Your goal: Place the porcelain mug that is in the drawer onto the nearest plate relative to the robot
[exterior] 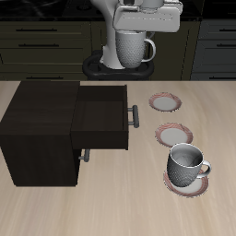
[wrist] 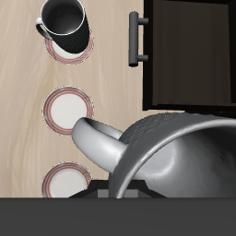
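Exterior view: the claw (exterior: pixel 146 17) gripped the mug (exterior: pixel 135 47) high at the far side, beyond the open drawer (exterior: pixel 102 117). It probably needed lowering squarely onto the farthest plate (exterior: pixel 166 101).

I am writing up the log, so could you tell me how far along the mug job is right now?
Done: the porcelain mug is out of the open drawer, which shows nothing inside. In hand: the gripper holds it in the air near the robot's base. Left: lowering it onto the plate farthest back. The other mug occupies the front saucer.
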